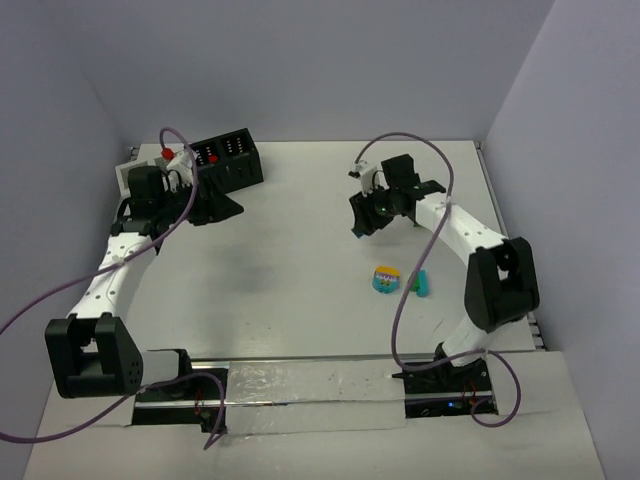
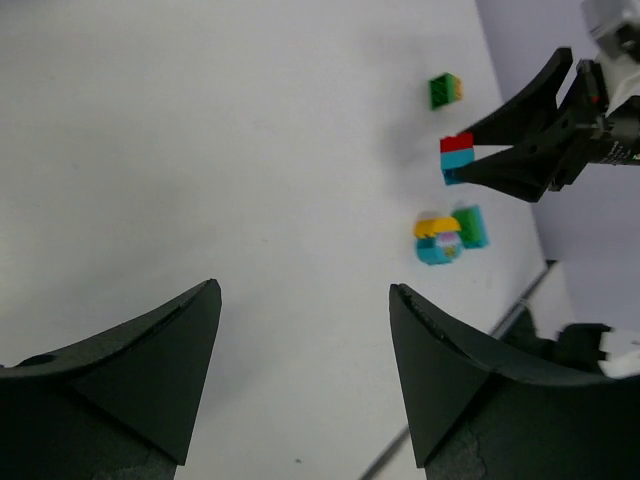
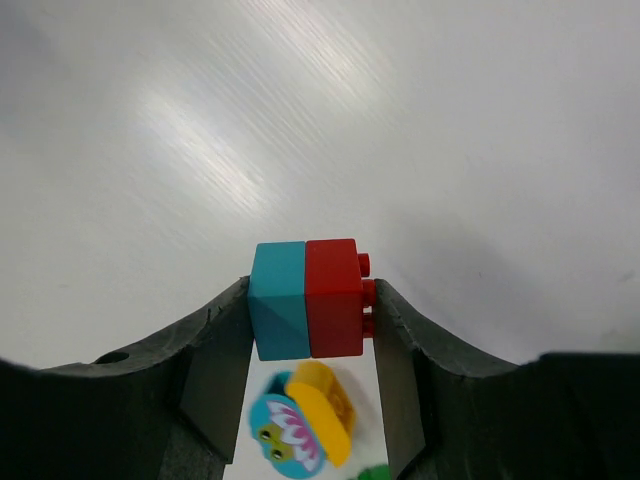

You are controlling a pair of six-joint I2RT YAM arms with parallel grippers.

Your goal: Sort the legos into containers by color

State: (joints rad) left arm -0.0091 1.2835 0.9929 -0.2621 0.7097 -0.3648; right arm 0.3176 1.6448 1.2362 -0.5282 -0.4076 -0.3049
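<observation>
Right gripper (image 3: 312, 292), jaws closed partway on a joined teal-and-red brick pair (image 3: 305, 300) apparently lifted off the counter (image 3: 200, 120), the rounded cyan-and-yellow piece (image 3: 300, 425) lying near it. Left gripper (image 2: 300, 300) wide open and empty, near the black container (image 1: 228, 160). Since the pair mixes two colours, it probably needs splitting before sorting, so the clamp should sit square and firm on the flat sides during the carry across.
</observation>
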